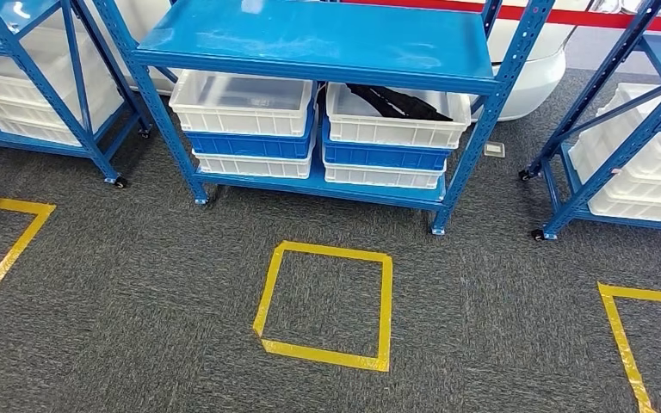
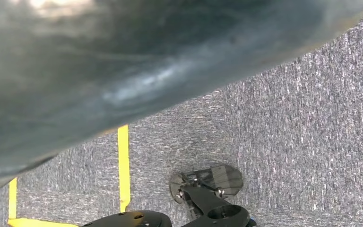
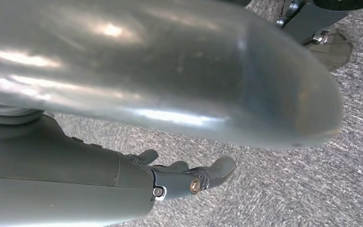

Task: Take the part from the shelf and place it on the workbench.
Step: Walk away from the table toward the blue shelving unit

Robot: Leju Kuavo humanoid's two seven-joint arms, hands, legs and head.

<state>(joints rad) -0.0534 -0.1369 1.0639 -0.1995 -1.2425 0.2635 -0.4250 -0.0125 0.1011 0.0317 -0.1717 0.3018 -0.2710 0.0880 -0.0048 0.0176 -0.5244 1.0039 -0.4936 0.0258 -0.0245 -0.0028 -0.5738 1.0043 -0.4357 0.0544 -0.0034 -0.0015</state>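
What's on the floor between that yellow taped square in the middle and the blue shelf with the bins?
Nothing but bare grey carpet lies between the yellow taped square and the blue shelf, as the head view shows.

The dark part in the right white bin is half hidden under the blue shelf, so its shape is unclear. Beside this shelf, both neighbour racks are cut by the picture edges. The right hand is partly covered by a blurred silver arm.

glossy blue painted metal shelf. smooth white plastic bins. matt grey rough carpet with shiny yellow tape.
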